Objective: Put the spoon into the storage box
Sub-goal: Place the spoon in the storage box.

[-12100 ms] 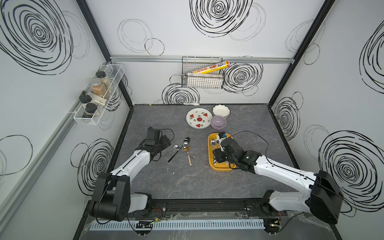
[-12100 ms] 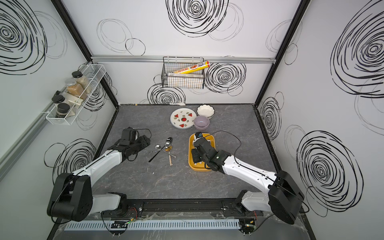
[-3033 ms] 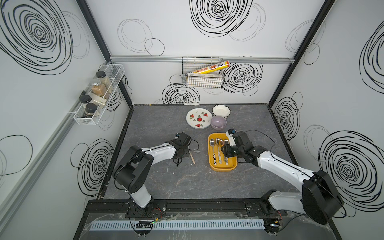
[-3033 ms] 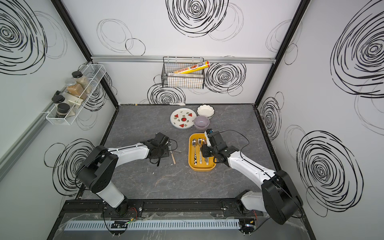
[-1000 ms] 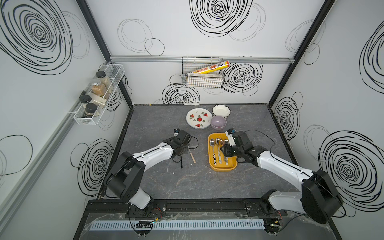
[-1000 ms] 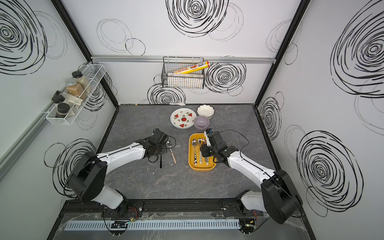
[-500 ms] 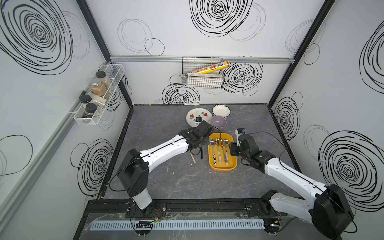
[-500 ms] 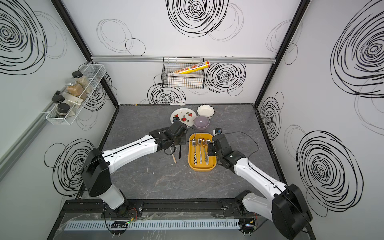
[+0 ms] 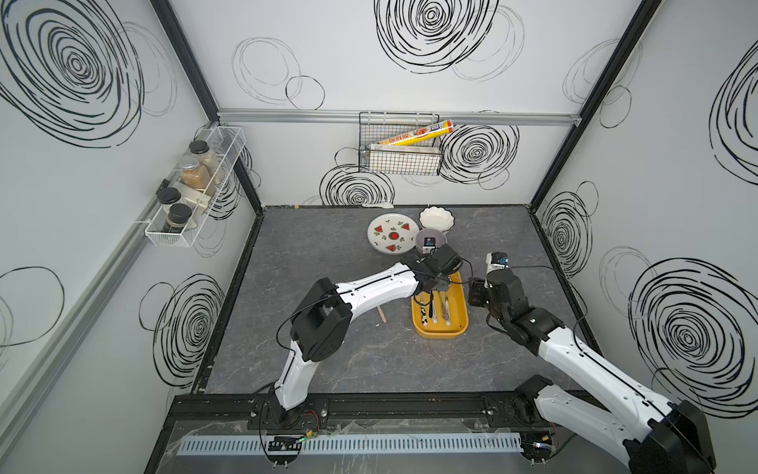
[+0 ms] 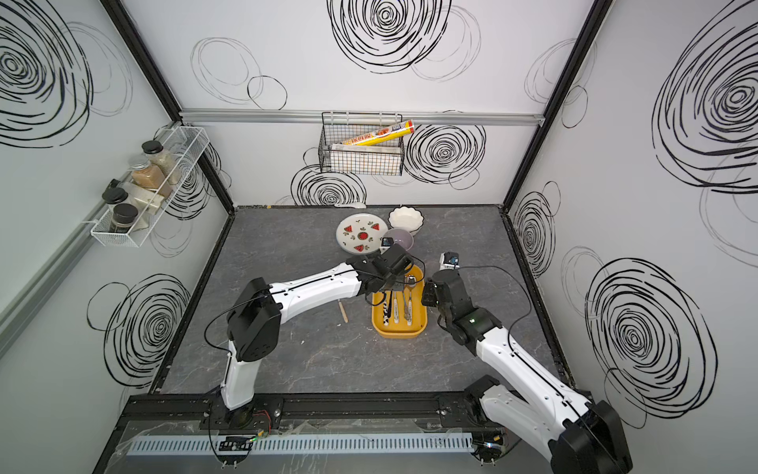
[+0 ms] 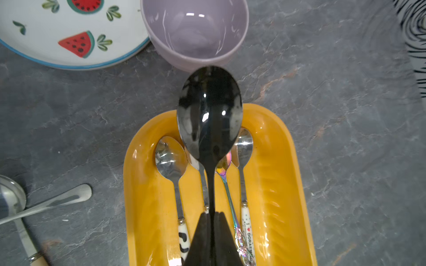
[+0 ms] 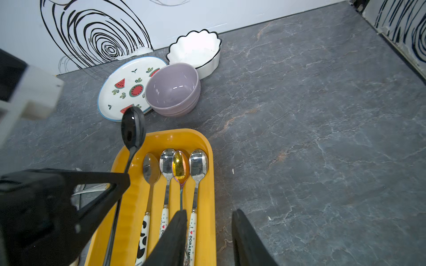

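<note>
We note the black spoon [image 11: 209, 110]: mirror-glossy, smooth, throwing sharp highlights. The storage box [image 11: 276, 184] is shiny yellow plastic, with faint ripples on one wall. The boxed spoons [image 11: 170, 159] have polished metal bowls (one iridescent) and some glossy white handles. The lilac bowl [image 11: 196, 30] and plate [image 11: 69, 23] look glazed. The tabletop [image 11: 345, 115] is matt and stone-veined.

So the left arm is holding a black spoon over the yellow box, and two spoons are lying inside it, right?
Not quite: four spoons lie inside the yellow storage box, not two, as the right wrist view shows. The left gripper does hold the black spoon over it.
</note>
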Action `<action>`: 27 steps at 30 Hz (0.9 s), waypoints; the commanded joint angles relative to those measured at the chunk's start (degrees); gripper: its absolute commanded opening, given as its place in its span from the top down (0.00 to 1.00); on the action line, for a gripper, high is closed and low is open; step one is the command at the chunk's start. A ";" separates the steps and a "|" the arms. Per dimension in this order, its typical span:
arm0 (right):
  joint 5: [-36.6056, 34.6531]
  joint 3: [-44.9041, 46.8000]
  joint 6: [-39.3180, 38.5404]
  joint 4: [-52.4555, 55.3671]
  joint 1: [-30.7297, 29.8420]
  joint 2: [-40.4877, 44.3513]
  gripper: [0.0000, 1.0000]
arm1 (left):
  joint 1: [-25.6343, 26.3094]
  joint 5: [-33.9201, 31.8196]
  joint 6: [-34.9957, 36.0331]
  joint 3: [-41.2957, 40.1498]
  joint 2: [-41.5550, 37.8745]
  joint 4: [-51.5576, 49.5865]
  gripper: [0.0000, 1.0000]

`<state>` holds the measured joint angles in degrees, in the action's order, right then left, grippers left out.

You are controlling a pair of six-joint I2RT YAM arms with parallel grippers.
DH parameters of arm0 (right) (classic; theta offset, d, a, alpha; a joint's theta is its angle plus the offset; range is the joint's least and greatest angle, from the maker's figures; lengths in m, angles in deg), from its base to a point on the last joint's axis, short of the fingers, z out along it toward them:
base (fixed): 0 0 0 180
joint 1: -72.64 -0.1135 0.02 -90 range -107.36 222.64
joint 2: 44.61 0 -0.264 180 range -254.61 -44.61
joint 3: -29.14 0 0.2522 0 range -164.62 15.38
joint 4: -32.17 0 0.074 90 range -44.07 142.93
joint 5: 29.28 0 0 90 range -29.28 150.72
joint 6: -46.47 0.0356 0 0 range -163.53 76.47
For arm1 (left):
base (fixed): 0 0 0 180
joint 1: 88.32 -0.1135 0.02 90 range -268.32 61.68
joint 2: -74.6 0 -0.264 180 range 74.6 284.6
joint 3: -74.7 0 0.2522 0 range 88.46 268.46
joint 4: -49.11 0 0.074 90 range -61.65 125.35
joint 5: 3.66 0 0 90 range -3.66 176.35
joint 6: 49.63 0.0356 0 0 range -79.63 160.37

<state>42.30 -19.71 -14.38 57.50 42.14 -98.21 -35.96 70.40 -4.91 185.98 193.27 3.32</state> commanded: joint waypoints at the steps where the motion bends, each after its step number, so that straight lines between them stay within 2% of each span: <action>1: -0.56 0.18 0.30 0.47 0.23 0.23 0.63 | 0.11 -0.18 -2.37 1.48 2.30 -0.07 1.00; 18: 2.15 0.37 -0.36 -0.56 0.18 -1.48 0.63 | -0.15 1.06 -6.07 -3.11 7.93 5.49 1.00; 27: 2.68 0.44 -0.41 -0.84 0.20 -2.12 0.63 | -0.67 1.64 -6.52 -6.36 7.11 8.11 1.00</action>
<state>44.71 -19.54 -14.51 57.42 42.14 -99.92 -36.05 71.95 -10.78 180.80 200.40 9.54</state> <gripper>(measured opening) 0.370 0.094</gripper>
